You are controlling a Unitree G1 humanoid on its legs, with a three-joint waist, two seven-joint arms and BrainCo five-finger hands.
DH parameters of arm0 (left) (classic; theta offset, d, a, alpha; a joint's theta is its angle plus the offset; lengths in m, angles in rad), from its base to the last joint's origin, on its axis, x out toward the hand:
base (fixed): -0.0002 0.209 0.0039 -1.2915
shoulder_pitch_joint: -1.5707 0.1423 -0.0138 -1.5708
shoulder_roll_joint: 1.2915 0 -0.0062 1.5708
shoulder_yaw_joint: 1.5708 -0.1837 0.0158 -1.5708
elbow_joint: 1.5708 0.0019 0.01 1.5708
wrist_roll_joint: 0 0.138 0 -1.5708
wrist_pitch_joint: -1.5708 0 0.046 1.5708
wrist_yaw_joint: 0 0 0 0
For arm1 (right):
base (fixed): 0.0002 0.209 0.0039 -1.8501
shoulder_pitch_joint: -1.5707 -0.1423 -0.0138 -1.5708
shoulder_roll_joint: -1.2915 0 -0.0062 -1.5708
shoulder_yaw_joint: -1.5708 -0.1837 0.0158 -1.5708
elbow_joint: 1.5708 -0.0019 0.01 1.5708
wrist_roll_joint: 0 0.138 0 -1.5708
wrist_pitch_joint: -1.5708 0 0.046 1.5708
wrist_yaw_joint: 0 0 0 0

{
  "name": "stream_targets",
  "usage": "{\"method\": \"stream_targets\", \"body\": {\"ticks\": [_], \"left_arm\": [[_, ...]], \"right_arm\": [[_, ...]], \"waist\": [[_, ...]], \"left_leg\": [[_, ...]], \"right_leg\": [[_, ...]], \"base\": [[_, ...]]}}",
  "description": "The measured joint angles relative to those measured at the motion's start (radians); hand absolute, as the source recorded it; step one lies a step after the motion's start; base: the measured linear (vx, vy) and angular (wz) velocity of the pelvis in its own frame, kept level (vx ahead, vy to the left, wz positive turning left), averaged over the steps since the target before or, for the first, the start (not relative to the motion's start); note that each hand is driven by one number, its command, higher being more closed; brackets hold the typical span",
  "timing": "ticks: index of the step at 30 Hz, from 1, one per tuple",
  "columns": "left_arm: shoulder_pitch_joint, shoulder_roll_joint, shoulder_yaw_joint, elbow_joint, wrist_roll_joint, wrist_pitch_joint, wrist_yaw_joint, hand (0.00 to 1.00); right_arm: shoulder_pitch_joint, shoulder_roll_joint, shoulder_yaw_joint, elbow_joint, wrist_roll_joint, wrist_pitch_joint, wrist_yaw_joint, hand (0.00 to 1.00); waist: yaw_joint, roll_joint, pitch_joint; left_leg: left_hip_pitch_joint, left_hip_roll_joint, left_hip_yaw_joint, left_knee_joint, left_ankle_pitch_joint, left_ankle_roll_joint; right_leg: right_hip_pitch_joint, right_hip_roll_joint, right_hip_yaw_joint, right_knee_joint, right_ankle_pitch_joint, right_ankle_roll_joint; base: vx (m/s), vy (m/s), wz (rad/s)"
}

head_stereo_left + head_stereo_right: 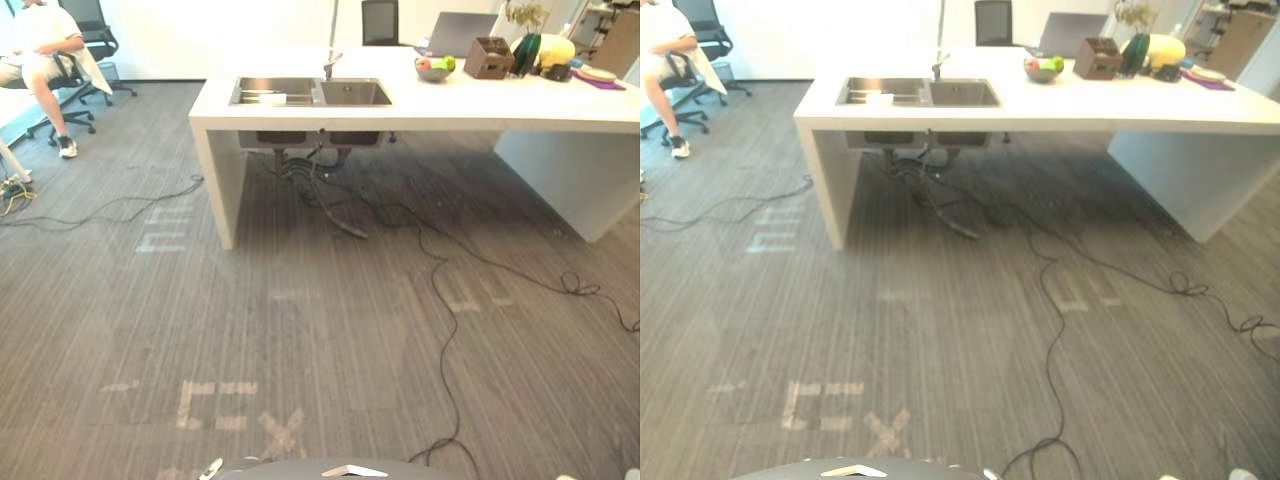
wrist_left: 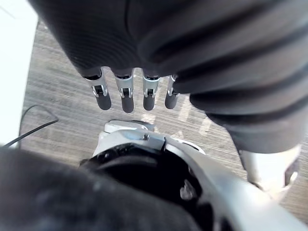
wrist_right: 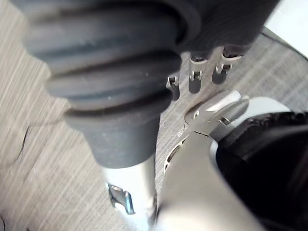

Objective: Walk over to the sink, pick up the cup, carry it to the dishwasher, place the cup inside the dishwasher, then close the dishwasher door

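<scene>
Both hands empty over the carpet; sink table well ahead.
Near: left hand [image 2: 123, 94], fingers [image 2: 148, 97] straight and relaxed, holding nothing, hanging over the grey striped carpet floor [image 1: 300, 330]. The right hand [image 3: 194, 82], fingers [image 3: 221, 72] likewise loose, touches nothing. Farther: white slab table [image 1: 480, 105] with a stainless-steel double sink [image 1: 316, 93] set in its left end. A small white object [image 1: 272, 98] lies in the left basin, too small to confirm as the cup. Beyond: grey bowl [image 1: 434, 70] holding green and red fruit, near a brown slotted box [image 1: 489, 57].
</scene>
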Motion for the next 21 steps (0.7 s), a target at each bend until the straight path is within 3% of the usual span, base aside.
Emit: {"method": "stream_targets", "body": {"ticks": [4,8,13,16,21], "left_arm": [[-0.016,-0.017,-0.008,0.032,-0.030,0.015,-0.049,0.00],[-0.021,-0.006,-0.009,0.040,-0.022,0.015,-0.083,0.00],[-0.024,-0.001,-0.031,0.049,-0.189,-0.009,-0.030,0.00],[-0.022,-0.003,-0.030,0.047,-0.191,-0.039,-0.015,0.00],[-0.018,-0.003,-0.018,0.047,-0.149,-0.019,-0.021,0.00]], "right_arm": [[-0.002,-0.001,-0.044,0.007,0.016,-0.006,0.015,0.00],[-0.013,0.008,-0.044,0.012,-0.037,-0.023,0.014,0.00],[-0.036,0.008,-0.043,0.013,-0.097,-0.042,0.004,0.00],[-0.043,0.007,-0.034,0.013,-0.096,-0.047,0.002,0.00],[-0.053,0.009,-0.027,0.012,-0.095,-0.049,0.002,0.00]], "waist": [[-0.011,0.024,0.022],[-0.012,0.006,0.028],[-0.017,0.003,0.051],[-0.017,0.000,0.064],[-0.018,-0.002,0.066]], "left_leg": [[0.065,-0.002,0.035,-0.116,0.071,-0.009],[0.087,-0.002,0.036,-0.122,0.071,-0.008],[0.095,0.000,0.037,-0.123,0.069,-0.011],[0.104,0.001,0.037,-0.124,0.067,-0.016],[0.105,0.003,0.038,-0.124,0.066,-0.017]], "right_leg": [[0.034,0.006,-0.013,-0.066,0.041,0.009],[0.070,0.011,-0.018,-0.094,0.042,0.012],[0.088,0.016,-0.027,-0.108,0.048,0.022],[0.103,0.017,-0.035,-0.115,0.048,0.022],[0.103,0.019,-0.035,-0.119,0.048,0.022]], "base": [[0.05,0.000,-0.02],[0.07,-0.027,0.01],[0.04,-0.028,0.03],[-0.01,-0.026,0.05],[0.00,0.000,0.00]]}}
